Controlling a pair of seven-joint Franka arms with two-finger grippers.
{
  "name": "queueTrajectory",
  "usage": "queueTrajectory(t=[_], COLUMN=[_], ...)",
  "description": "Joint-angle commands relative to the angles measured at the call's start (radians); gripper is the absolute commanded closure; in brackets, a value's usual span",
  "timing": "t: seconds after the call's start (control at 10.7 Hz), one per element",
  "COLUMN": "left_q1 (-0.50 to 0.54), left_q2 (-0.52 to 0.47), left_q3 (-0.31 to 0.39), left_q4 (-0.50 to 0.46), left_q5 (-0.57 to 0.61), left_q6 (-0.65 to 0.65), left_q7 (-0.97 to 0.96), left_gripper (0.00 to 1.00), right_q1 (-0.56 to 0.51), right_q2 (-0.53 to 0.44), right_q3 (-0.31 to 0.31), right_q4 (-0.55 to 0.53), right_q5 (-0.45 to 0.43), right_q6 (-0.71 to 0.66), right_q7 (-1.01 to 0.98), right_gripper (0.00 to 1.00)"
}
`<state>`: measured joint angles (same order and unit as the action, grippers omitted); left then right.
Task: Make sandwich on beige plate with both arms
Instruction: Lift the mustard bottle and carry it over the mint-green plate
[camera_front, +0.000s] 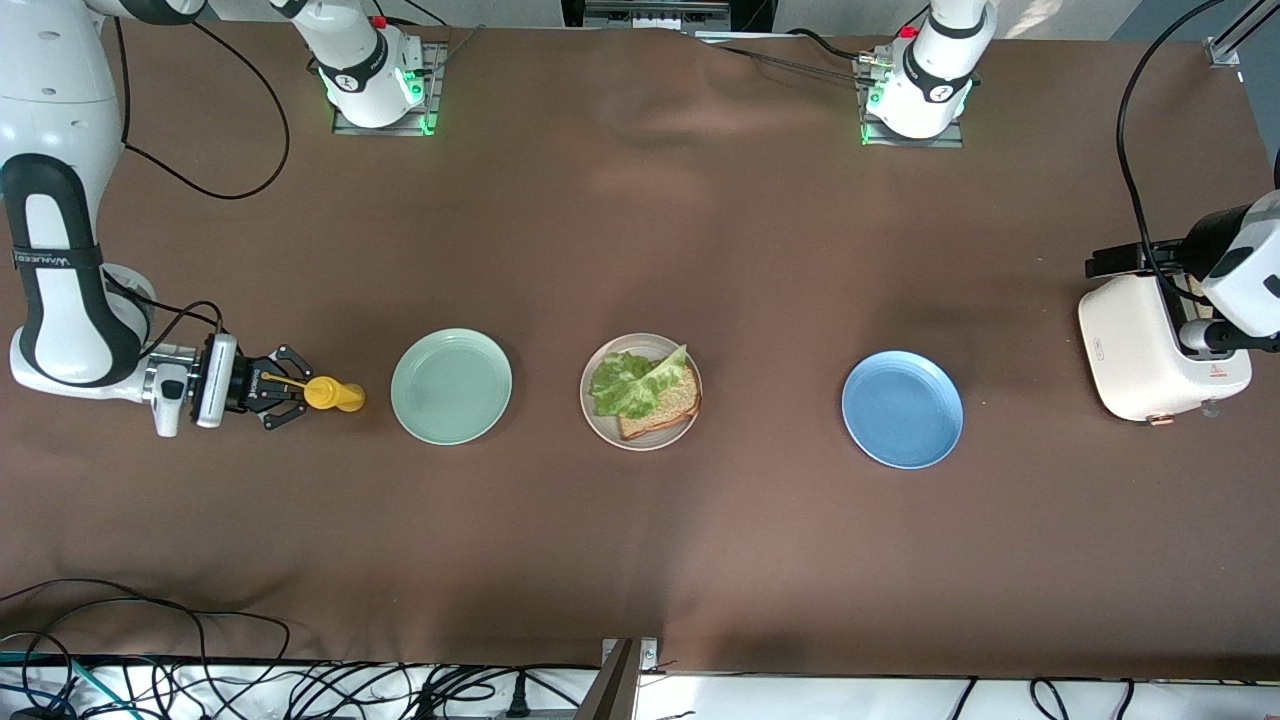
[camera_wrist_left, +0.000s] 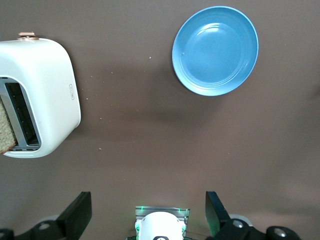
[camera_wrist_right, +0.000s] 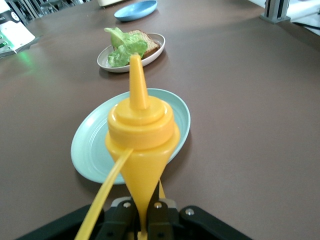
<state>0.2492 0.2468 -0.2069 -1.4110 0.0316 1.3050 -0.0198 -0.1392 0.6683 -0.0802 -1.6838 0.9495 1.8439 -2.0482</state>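
Observation:
On the beige plate (camera_front: 592, 412) in the middle of the table lies a brown bread slice (camera_front: 668, 408) with a crinkly green lettuce leaf (camera_front: 625, 386) on it. My right gripper (camera_front: 305, 393) is at the right arm's end of the table. It is shut on the base of a yellow squeeze bottle (camera_front: 336, 394), whose nozzle points toward the mint-green plate (camera_front: 451, 386). The right wrist view shows the pinched bottle (camera_wrist_right: 142, 135) between the fingers of that gripper (camera_wrist_right: 146, 215), with the plate (camera_wrist_right: 105, 63) and lettuce (camera_wrist_right: 125, 47) farther off. My left gripper (camera_wrist_left: 148, 200) hangs open and empty near the toaster.
A white toaster (camera_front: 1140, 345) stands at the left arm's end of the table, and the left wrist view shows a bread slice (camera_wrist_left: 5, 127) in its slot. A blue plate (camera_front: 902, 408) lies between the toaster and the beige plate. Cables run along the table's near edge.

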Motion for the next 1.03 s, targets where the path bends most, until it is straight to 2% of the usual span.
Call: queueTrajectory(t=[0.0,0.19,0.28,0.47,0.65,0.84,0.93], left_q1=[0.005,0.005,0.007,0.004,0.004,0.001,0.001], left_q2=[-0.003,-0.006,-0.010,-0.040,-0.050,-0.069,-0.069], left_q3=[0.001,0.003,0.003,0.000,-0.006,-0.031,-0.045], left_q4=[0.003,0.003,0.003,0.003,0.003,0.001,0.001], left_q5=[0.022,0.022,0.014,0.008,0.008,0.008,0.011], left_q6=[-0.015,-0.015,-0.013,-0.010,0.000,0.034,0.045], left_q7=[0.003,0.003,0.003,0.001,0.001,0.001,0.001], left_gripper=[0.00,0.00,0.00,0.00,0.00,0.00,0.00], right_q1=[0.038,0.068,0.097,0.162,0.240,0.346,0.380], right_q2=[-0.039,-0.055,-0.058,-0.058,-0.059,-0.065,-0.065], right_q3=[0.069,0.123,0.128,0.125,0.126,0.106,0.103], right_q4=[0.064,0.108,0.137,0.179,0.231,0.274,0.289], right_q5=[-0.177,-0.340,-0.403,-0.490,-0.630,-0.806,-0.839], right_q6=[0.056,0.104,0.107,0.136,0.133,0.123,0.123], right_q7=[0.231,0.443,0.500,0.577,0.742,0.787,0.824], right_gripper=[0.99,1.00,0.99,0.99,0.99,0.99,0.99])
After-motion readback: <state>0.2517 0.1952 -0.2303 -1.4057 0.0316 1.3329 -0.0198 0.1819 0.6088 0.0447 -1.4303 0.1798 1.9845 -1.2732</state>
